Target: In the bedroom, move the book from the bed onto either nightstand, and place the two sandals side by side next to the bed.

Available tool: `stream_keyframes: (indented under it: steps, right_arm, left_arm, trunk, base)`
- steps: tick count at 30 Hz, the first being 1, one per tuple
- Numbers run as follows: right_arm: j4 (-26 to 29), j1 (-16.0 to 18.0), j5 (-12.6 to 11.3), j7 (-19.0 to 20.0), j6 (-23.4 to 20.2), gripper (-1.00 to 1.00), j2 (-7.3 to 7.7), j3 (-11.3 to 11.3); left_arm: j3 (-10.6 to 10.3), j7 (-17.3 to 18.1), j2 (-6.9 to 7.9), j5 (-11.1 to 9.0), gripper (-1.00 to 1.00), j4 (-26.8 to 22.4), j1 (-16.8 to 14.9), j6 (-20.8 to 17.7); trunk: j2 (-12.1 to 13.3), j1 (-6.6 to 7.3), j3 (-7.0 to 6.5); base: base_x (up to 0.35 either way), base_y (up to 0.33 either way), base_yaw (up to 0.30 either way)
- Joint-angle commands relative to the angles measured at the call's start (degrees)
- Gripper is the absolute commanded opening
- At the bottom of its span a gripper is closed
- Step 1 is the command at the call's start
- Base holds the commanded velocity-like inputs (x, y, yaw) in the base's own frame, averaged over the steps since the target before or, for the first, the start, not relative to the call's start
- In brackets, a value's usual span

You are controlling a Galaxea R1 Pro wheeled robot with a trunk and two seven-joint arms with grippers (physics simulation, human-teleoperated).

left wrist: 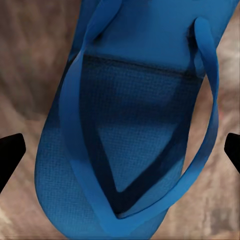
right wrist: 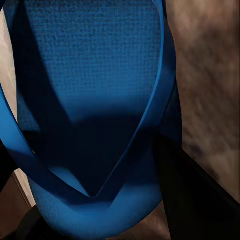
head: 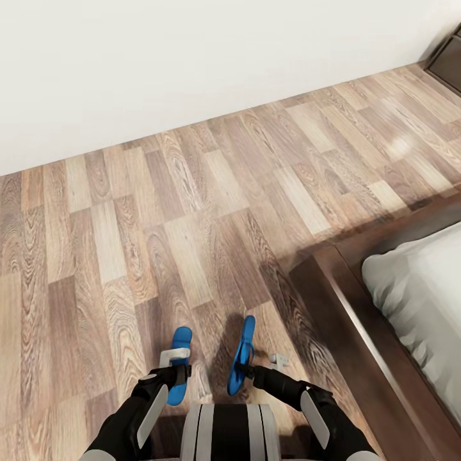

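Both sandals are low in the head view, right in front of the robot's trunk. The left sandal sits at the left gripper, lying pretty flat. In the left wrist view that sandal sits between the two dark fingertips, which are spread wide to either side and don't touch it, so that gripper is open. The right sandal is tipped up on its edge, held off the floor by the right gripper. In the right wrist view that sandal is jammed up close with a dark finger pressed against it, so it looks clamped on, though the view's too tight to be sure. The two sandals are near each other but apart. The bed is off to the right, wooden frame just beside the right arm, mattress pale grey. White wall runs along the far side.
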State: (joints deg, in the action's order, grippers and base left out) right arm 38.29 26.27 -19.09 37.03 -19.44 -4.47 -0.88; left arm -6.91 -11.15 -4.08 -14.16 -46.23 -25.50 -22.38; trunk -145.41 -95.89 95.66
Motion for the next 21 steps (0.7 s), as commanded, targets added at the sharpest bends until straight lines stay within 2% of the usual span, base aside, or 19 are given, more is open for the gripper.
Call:
stream_keyframes:
  steps: [1,5,6,21]
  right_arm:
    - [0.0,0.0,-0.5,0.1,-0.5,-1.0,-0.02,-0.1]
    - [0.0,0.0,-0.5,0.1,-0.5,-1.0,-0.02,-0.1]
    - [0.0,0.0,-0.5,0.1,-0.5,-1.0,-0.02,-0.1]
    - [0.0,0.0,-0.5,0.1,-0.5,-1.0,-0.03,-0.1]
  left_arm:
    - [-0.2,-0.5,0.04,-0.6,1.0,-0.1,0.0,-0.2]
    - [-0.2,-0.5,0.04,-0.6,1.0,-0.1,0.0,-0.2]
    - [-0.2,-0.5,0.04,-0.6,-1.0,-0.1,0.0,-0.2]
    - [-0.1,-0.7,0.04,-0.5,-1.0,-0.1,0.0,-0.1]
  trunk:
    - [0.0,0.01,0.03]
    - [0.0,0.01,0.03]
    - [0.0,0.01,0.03]
    - [0.0,0.01,0.03]
  base:
    - [0.0,0.0,0.0]
    - [0.0,0.0,0.0]
    - [0.0,0.0,0.0]
    - [0.0,0.0,0.0]
